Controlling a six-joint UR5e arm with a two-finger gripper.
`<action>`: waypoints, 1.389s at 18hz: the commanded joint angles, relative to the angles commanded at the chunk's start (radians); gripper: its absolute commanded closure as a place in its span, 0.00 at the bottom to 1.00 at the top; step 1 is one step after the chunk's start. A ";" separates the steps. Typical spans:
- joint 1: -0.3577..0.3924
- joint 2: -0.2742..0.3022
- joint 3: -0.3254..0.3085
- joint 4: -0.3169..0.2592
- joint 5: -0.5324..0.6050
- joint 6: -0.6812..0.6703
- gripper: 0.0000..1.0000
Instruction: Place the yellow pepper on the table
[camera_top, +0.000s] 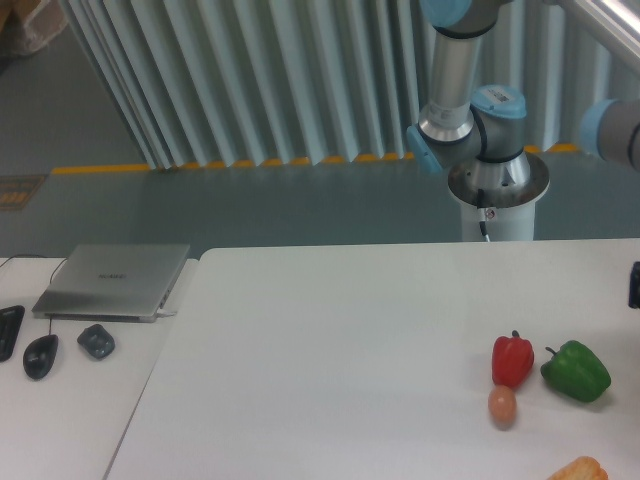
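Observation:
The yellow pepper is out of view. The white table (330, 350) fills the lower part of the camera view. Only a dark sliver of my gripper (635, 285) shows at the right edge, above the table and up and to the right of the green pepper (576, 371). Its fingers are cut off by the frame, so whether it is open or shut or holds anything is hidden.
A red pepper (512, 360), a small tan egg (502, 404) and an orange-yellow lumpy item (580, 469) lie at the table's right front. On the left desk (60, 420) are a closed laptop (112, 280), a mouse (40, 355) and a small dark object (96, 341). The arm's base (497, 180) stands behind the table.

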 joint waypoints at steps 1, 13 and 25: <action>0.006 -0.006 0.000 0.000 -0.008 -0.014 0.00; 0.071 -0.106 0.011 0.106 -0.049 -0.265 0.00; 0.068 -0.195 0.092 0.112 -0.055 -0.258 0.00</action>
